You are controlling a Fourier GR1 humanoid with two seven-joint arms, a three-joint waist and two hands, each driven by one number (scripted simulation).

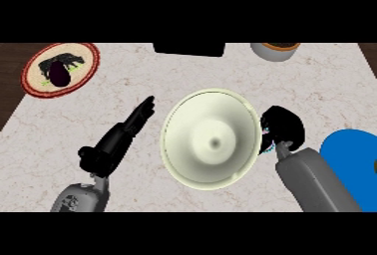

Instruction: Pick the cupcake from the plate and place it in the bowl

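Taking the cream bowl [199, 114] as the clock's centre: at 4 o'clock, cut by the right edge, lies a blue plate [355, 154], only a sliver of something on it showing. At 3 o'clock the right hand [284, 124] hangs at the bowl's rim, fingers curled round its edge [269, 145], where turquoise and pink specks show. At 9 o'clock the left hand [121, 135] lies with fingers straight and together, pointing at 1 o'clock, with open counter [132, 89] beyond it. At 10 o'clock a patterned plate [33, 60] holds an eggplant [59, 73]. At 12 sits a black block [188, 48]; at 1, a grey pot [274, 53] with orange contents.
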